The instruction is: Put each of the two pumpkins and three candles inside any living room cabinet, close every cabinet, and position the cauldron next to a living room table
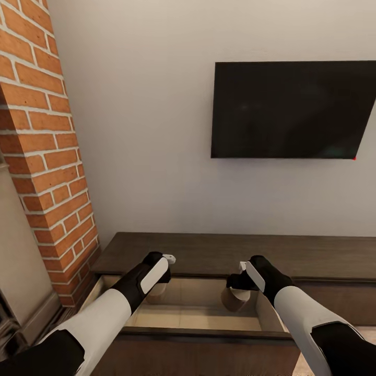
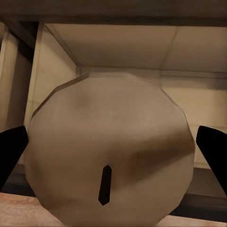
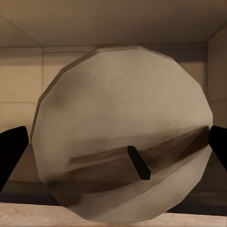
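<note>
Wall and TV (image 1: 292,109) fill the upper frame, brick column (image 1: 47,156) at left; the cabinet (image 1: 324,256) runs along the lower third, one drawer (image 1: 203,334) pulled open at bottom centre, pale inside. Both arms reach down over it. Left gripper (image 1: 156,284) holds a candle (image 2: 111,151) — in the left wrist view its round top with dark wick sits squarely between the two black fingers (image 2: 10,151), which bear on its sides. Right gripper (image 1: 237,292) likewise is clamped on a second candle (image 1: 236,300), hanging over the drawer's right part; the right wrist view shows its top face and wick (image 3: 138,162) against the drawer's pale walls. Judged progress: two candles are at the point of release, not yet set down; the third candle, both pumpkins, closing the drawer and the cauldron look left to do. Head view gives the drawer and arm layout but partly hides the left candle behind the wrist; wrist views give the grip.
</note>
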